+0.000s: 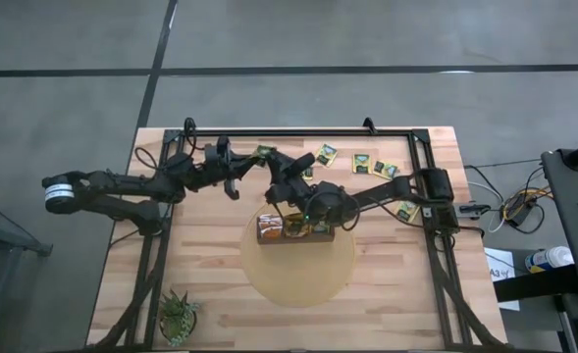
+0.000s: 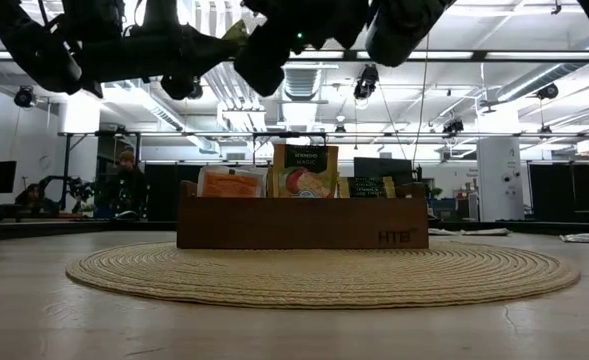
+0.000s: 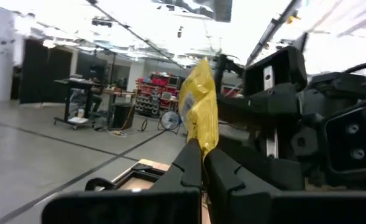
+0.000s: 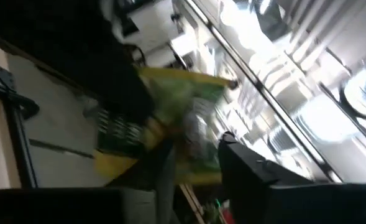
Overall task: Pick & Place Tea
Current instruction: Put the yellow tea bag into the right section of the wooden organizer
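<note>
A green-and-yellow tea sachet hangs in the air over the far middle of the table, between my two grippers. My left gripper comes from the table's left and is shut on it. My right gripper comes from the right. Its fingers stand open on either side of the same sachet; I cannot tell whether they touch it. In the high view the sachet lies between my left gripper and my right gripper. The dark wooden box stands on a round woven mat with sachets upright in it. My left gripper pinches one edge of the sachet between its two fingertips. The fingers lie about level and come from the table's left. The sachet sticks out past the fingertips, on edge and lifted clear of the table.
Several loose sachets lie along the table's far side, and one lies near the right arm's base. A small green plant stands at the near left corner. A black frame borders the table. People sit in the room beyond.
</note>
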